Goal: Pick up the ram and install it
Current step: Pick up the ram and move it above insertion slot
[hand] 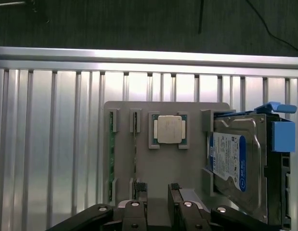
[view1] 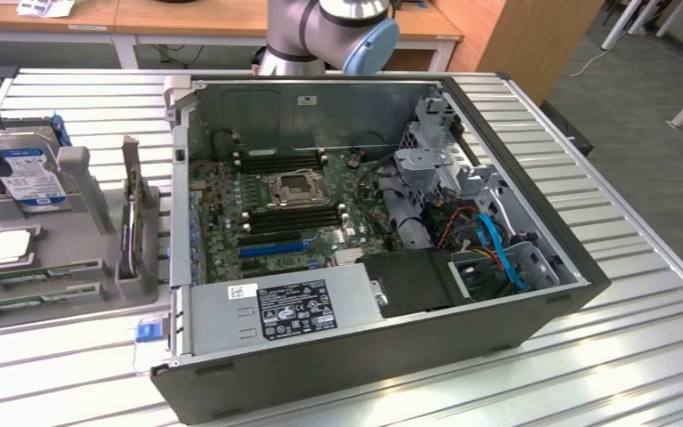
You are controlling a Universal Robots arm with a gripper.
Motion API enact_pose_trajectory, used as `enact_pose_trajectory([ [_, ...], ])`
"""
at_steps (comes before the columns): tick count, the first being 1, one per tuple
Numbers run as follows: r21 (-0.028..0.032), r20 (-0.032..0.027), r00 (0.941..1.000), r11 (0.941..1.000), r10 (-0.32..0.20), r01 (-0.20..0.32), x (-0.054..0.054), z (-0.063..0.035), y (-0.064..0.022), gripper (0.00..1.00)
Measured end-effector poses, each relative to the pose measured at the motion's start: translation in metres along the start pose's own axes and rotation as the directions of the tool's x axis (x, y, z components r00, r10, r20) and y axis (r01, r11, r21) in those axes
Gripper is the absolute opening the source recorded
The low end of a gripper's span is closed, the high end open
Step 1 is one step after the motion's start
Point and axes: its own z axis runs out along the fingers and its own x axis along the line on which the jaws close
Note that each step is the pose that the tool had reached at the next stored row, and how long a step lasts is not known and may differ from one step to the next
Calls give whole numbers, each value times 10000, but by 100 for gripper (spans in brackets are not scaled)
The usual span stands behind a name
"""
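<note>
Gripper [hand: 158,195] hanging over the grey parts holder [hand: 187,163], jaws partly open with nothing between them.

From the wrist view I look straight down on the holder. The ram [hand: 135,154] stands on edge in its slot just beside the square processor chip [hand: 169,129], with one fingertip [hand: 141,188] close to one end of it. A second stick [hand: 110,159] stands in the next slot, by the holder's outer edge. The hard drive [hand: 235,159] with its blue label leans in its cradle on the other side of the chip. The exterior view takes in the open computer case [view1: 437,351] at centre frame, with the motherboard [view1: 217,191] exposed. The holder sits at the exterior view's left, just beside the case wall. Bare ribbed table [view1: 638,356] runs around the case toward the lower right.
</note>
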Motion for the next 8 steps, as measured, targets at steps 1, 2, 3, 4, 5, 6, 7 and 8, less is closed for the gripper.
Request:
enact_pose_trajectory([
  [1,-1,0,10000,10000,0,0,0,13,0,31],
  [2,-1,-1,10000,10000,0,0,1,27,-1,31],
  [3,-2,-1,10000,10000,0,0,1,41,-2,31],
  [4,-1,0,10000,10000,0,0,1,56,-2,31],
  [5,-1,0,10000,10000,0,0,2,72,-3,31],
  [6,-1,0,10000,10000,0,0,2,88,-4,31],
  [7,-1,0,10000,10000,0,0,2,103,-5,31],
  [8,-1,0,10000,10000,0,0,3,119,-5,31],
])
